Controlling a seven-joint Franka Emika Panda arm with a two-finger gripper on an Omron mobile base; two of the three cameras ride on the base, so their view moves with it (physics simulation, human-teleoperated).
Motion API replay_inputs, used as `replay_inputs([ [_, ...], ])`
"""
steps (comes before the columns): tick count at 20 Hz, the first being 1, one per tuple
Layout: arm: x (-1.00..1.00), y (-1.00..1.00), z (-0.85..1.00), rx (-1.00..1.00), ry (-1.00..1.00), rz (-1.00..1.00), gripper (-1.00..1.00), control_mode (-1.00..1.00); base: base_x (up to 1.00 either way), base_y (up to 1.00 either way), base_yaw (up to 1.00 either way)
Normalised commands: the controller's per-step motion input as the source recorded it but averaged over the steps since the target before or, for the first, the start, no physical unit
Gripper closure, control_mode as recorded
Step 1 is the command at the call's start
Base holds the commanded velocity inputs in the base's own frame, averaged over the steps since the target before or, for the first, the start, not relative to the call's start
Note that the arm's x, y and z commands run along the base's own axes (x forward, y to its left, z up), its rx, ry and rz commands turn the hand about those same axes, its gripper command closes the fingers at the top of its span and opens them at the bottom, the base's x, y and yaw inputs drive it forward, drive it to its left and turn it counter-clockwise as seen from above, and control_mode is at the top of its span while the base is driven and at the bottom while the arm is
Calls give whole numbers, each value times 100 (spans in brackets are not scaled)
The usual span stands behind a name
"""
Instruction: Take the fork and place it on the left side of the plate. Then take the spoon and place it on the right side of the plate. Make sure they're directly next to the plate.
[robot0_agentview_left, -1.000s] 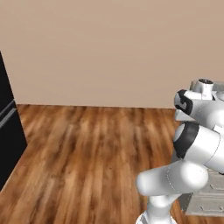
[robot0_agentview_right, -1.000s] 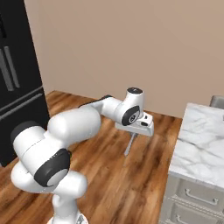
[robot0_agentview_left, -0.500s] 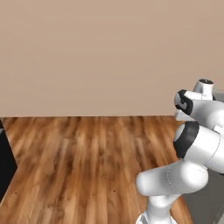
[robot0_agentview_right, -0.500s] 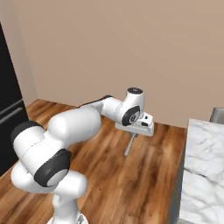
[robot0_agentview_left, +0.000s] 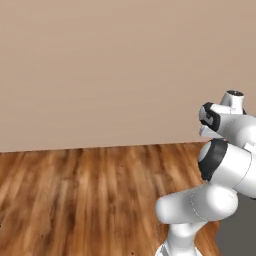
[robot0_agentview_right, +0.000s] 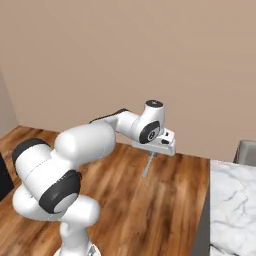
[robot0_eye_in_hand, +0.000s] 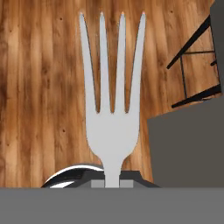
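My gripper (robot0_agentview_right: 151, 155) is shut on the fork (robot0_agentview_right: 147, 167), a slim silver-grey piece that is held roughly level in the fingers above the wooden floor. In the hand view the fork (robot0_eye_in_hand: 112, 127) reaches straight out from between the fingertips, with its tines pointing away over the floor boards. The gripper (robot0_eye_in_hand: 112, 184) grips the handle near the fork's head. The arm reaches forward at about chest height in the right base view. The plate and the spoon are out of view.
A white marble counter (robot0_agentview_right: 234, 200) lies at the lower right, with a grey chair back (robot0_agentview_right: 246, 151) behind it. In the hand view a dark grey surface (robot0_eye_in_hand: 188, 144) and a black frame (robot0_eye_in_hand: 192, 57) sit to the right. A beige wall (robot0_agentview_left: 110, 70) stands ahead.
The base has driven and both base views have shifted: the black fridge has slid out to the left. The arm keeps its pose with the fork held.
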Motion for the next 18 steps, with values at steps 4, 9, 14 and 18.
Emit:
replay_inputs([
  [4,0,0,0,0,0,0,100,100,81,13,-26],
  [9,0,0,0,0,0,0,100,100,64,14,-42],
  [14,0,0,0,0,0,0,100,100,60,22,-45],
  [18,0,0,0,0,0,0,100,100,62,30,-42],
])
